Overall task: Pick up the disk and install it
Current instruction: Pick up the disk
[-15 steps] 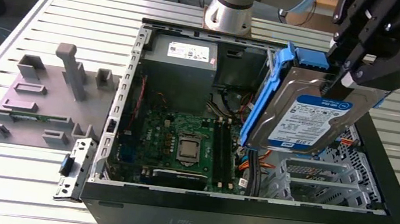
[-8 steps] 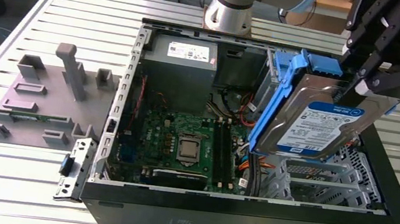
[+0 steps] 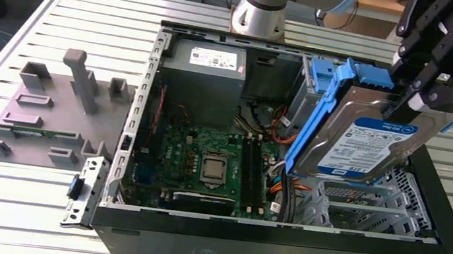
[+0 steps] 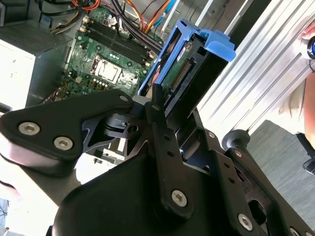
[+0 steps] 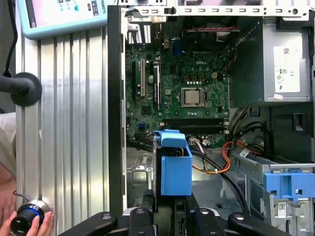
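One drive is in play. In the exterior view the disk [image 3: 364,146] hangs tilted, label outward, over the metal drive cage [image 3: 366,207] at the exterior view's right of the open computer case [image 3: 281,244]. The gripper [image 3: 400,105] pinches its upper edge.

In the second wrist view a finger [image 4: 156,105] presses flat against the disk [image 4: 179,73]. This view gives the connector end and green circuit-board side, where the exterior view gives the label face.

In the first wrist view the disk [image 5: 174,169] juts end-on from the gripper [image 5: 172,212], with orange cables [image 5: 219,160] just beside it and a second blue carrier [image 5: 290,184] seated nearby. This view does not tell the tilt; the exterior view does.

Held by one edge and slanted, the disk could likely pivot in the grip. It could also catch the cage wall or snag those cables if it meets the bay out of line.
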Robot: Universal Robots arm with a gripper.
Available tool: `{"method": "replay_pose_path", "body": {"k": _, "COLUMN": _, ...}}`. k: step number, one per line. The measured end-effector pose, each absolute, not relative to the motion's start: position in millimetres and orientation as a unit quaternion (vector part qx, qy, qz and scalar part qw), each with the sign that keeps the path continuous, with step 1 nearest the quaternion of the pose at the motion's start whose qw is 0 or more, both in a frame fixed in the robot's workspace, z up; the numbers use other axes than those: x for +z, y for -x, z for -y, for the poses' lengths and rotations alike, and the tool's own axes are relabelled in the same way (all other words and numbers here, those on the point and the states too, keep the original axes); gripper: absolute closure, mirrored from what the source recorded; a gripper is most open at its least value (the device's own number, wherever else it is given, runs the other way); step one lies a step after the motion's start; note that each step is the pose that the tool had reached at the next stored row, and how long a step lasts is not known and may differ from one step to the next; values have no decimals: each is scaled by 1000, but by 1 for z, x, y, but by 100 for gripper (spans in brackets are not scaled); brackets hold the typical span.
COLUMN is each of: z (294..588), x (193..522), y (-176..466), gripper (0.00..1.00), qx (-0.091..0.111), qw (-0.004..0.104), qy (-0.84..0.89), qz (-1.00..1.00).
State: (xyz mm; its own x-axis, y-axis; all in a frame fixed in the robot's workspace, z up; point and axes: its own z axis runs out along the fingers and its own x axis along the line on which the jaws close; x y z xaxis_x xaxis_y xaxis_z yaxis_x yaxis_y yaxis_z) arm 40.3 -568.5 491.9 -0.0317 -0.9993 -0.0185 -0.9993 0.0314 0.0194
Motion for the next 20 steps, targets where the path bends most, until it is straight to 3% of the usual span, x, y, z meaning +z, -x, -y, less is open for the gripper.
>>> {"method": "replay_pose_path", "body": {"k": 13, "z": 573, "x": 491, "y": -87, "gripper": 65, "qx": -24, "qw": 11, "qy": -696, "qz": 718}}
{"method": "replay_pose_path", "body": {"k": 20, "z": 573, "x": 488, "y": -90, "gripper": 65, "qx": -21, "qw": 8, "qy": -697, "qz": 717}}
